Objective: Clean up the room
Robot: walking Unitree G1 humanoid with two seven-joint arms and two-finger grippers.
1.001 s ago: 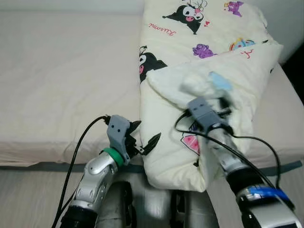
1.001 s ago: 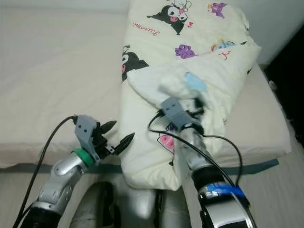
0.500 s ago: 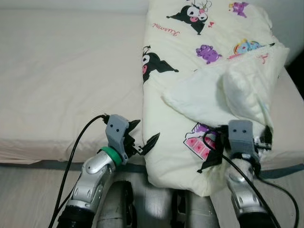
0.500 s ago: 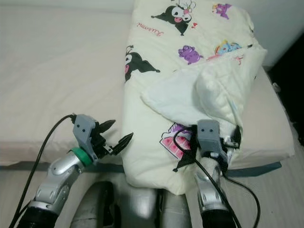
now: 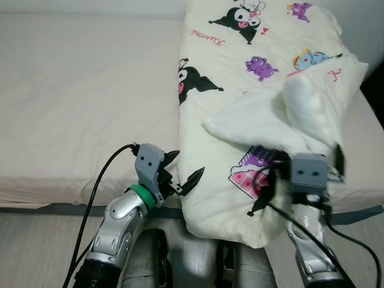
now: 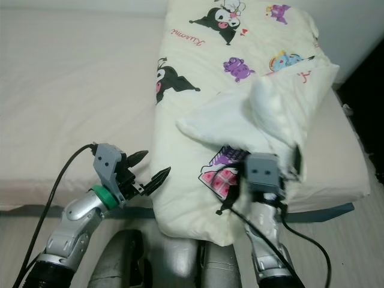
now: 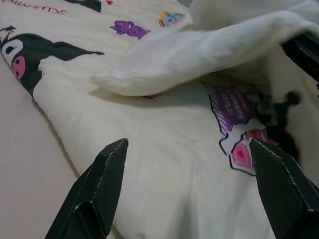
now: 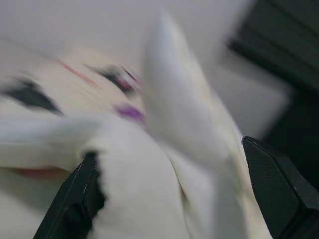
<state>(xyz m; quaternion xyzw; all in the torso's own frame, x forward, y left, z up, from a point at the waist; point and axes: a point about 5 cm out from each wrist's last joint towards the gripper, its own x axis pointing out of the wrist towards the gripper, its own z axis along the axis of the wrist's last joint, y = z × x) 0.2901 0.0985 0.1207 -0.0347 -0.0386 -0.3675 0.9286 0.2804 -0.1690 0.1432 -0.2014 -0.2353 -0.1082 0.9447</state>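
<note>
A cream quilt (image 5: 228, 78) printed with cartoon figures lies along the right side of the bed, and its near end hangs over the front edge. One corner flap (image 5: 282, 117) is folded back over it, white side up. My right gripper (image 5: 298, 180) is open at the quilt's near right end, just below the flap. In the blurred right wrist view the fabric (image 8: 164, 164) lies between the spread fingers (image 8: 75, 209). My left gripper (image 5: 186, 165) is open beside the quilt's near left edge, with nothing held. The left wrist view has its fingers (image 7: 99, 189) wide apart in front of the quilt (image 7: 164, 164).
A beige sheet covers the mattress (image 5: 72, 90), bare to the left of the quilt. Pale floor (image 5: 36, 246) runs below the bed's front edge. A dark gap (image 5: 375, 78) lies past the bed's right side. A black cable (image 5: 96, 186) trails from my left wrist.
My right gripper has come off the folded flap and drawn back to the quilt's near end. The flap now stands up in a peak. The left arm has not moved.
</note>
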